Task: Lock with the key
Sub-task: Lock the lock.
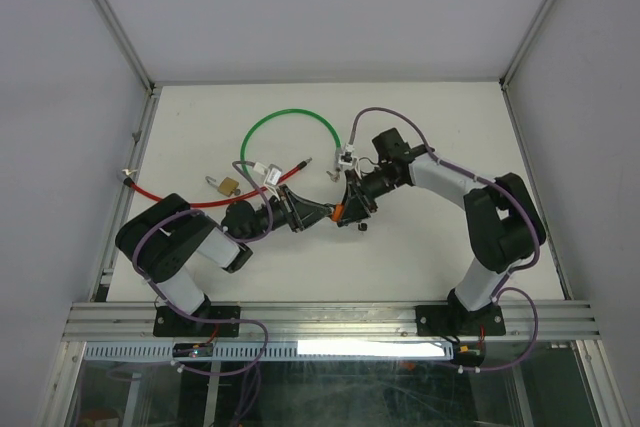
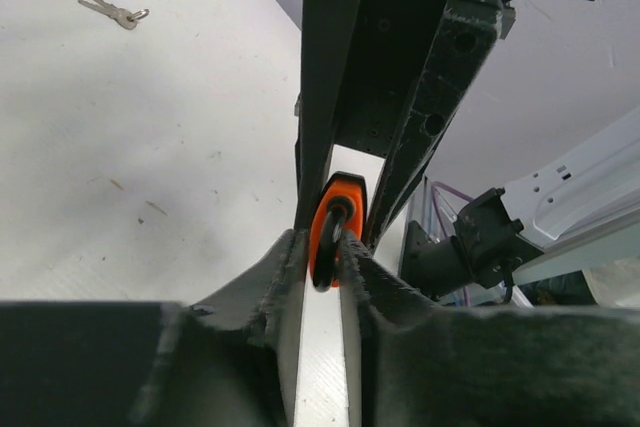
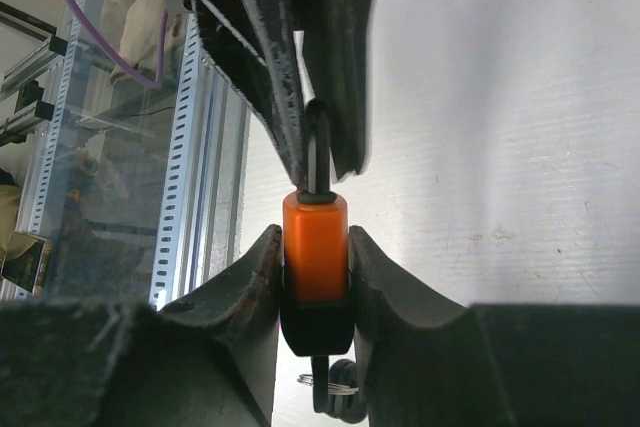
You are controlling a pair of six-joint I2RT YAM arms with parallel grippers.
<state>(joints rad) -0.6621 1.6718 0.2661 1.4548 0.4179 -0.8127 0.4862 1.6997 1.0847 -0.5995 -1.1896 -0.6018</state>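
An orange padlock (image 1: 339, 214) is held above the table between both grippers. My right gripper (image 3: 315, 259) is shut on its orange and black body (image 3: 315, 232). A black key (image 3: 335, 402) with a wire ring sticks out of the lock's underside. My left gripper (image 2: 335, 247) is shut on the padlock's black shackle (image 2: 331, 247). In the right wrist view the shackle (image 3: 316, 147) runs up between the left fingers (image 3: 270, 57). In the top view the left gripper (image 1: 312, 215) and the right gripper (image 1: 352, 205) meet at the padlock.
A brass padlock (image 1: 228, 185) lies at the left by a red cable (image 1: 165, 197). A green cable loop (image 1: 292, 119) lies behind. A key bunch (image 1: 345, 159) lies by the right arm. Loose keys (image 2: 115, 13) show in the left wrist view.
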